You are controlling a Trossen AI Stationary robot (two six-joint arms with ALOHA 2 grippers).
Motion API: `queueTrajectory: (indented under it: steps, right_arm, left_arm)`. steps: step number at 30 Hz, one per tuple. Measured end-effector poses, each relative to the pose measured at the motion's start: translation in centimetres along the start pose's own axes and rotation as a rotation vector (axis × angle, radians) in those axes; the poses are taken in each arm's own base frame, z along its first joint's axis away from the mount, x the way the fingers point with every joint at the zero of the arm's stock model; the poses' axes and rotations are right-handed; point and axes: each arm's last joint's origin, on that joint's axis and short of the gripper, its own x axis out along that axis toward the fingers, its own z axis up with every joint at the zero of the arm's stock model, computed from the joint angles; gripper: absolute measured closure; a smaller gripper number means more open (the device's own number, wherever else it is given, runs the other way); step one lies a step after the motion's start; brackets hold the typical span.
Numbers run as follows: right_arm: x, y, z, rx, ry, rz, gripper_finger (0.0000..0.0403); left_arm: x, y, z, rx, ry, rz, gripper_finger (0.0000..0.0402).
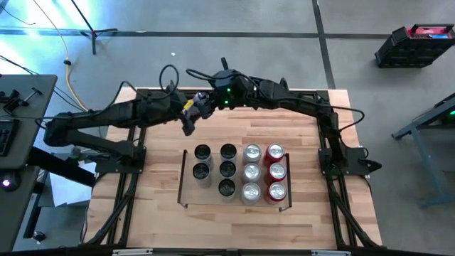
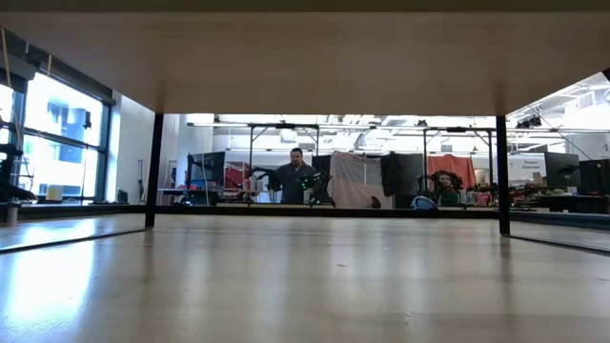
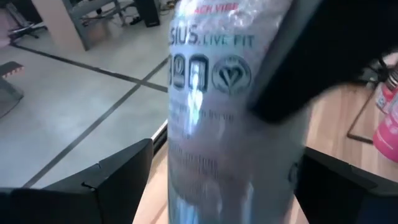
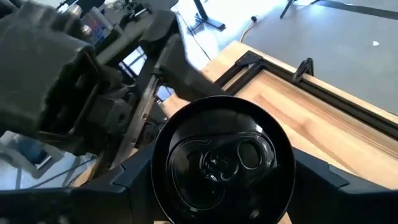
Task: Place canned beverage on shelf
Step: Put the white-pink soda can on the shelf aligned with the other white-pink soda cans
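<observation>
A white-and-silver canned beverage (image 3: 230,124) with a black top (image 4: 221,158) hangs in the air over the far part of the table, beyond the shelf (image 1: 186,186). My right gripper (image 4: 221,177) (image 1: 202,104) is shut on it. My left gripper (image 3: 227,190) (image 1: 189,122) is open. Its two fingers stand on either side of the can's lower body, and a gap shows beside one finger (image 3: 118,177). The shelf holds several upright cans, resting on their bases: black-topped (image 1: 227,169), silver (image 1: 252,171) and red (image 1: 276,171). Neither gripper shows in the low view. My right gripper pinches the can's upper side wall (image 4: 159,155) between its two fingers, just under the black rim. One finger (image 3: 311,56) crosses the can near its top. The fingers come from the table's right side, slanting down. The can is lifted clear of the table.
Black frame rails (image 1: 328,142) edge the tabletop on all sides. Bare wood (image 1: 284,124) lies between the far rail and the shelf. The shelf's near left corner (image 1: 201,192) has no can on it. People stand in the room behind (image 2: 295,176).
</observation>
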Motion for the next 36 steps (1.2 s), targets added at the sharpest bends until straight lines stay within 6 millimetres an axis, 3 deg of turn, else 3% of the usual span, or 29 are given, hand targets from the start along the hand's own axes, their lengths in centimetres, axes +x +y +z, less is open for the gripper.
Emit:
queueTrajectory:
  steps: [10,17,20,26,28,31,36]
  right_arm:
    - [0.0,-0.1,-0.1,0.006,0.007,-0.021,0.0153]
    - [0.0,-0.1,-0.1,0.002,0.005,-0.023,0.0149]
    - [0.0,-0.1,-0.1,-0.002,0.006,-0.020,0.0140]
    - [-0.6,-0.1,0.4,-0.019,-0.002,-0.004,0.0099]
    - [-2.2,-0.1,1.3,-0.026,-0.028,0.032,0.0087]
    - [-6.9,0.4,3.4,-0.069,-0.131,0.096,0.0078]
    - [-13.4,1.0,4.6,-0.193,-0.259,0.074,0.0076]
  left_arm:
    - [1.1,-0.4,1.0,0.082,0.007,0.019,0.0072]
    - [0.9,-0.5,1.0,0.066,0.003,0.010,0.0139]
    - [0.9,-0.5,1.0,0.064,0.002,0.011,0.0167]
    - [0.6,-0.3,1.1,0.082,-0.007,0.038,0.0167]
    - [0.1,-0.1,1.4,0.100,-0.024,0.044,0.0167]
    - [-1.7,0.5,2.8,0.101,-0.059,0.042,0.0167]
    - [-6.6,1.1,6.5,-0.024,-0.220,-0.055,0.0166]
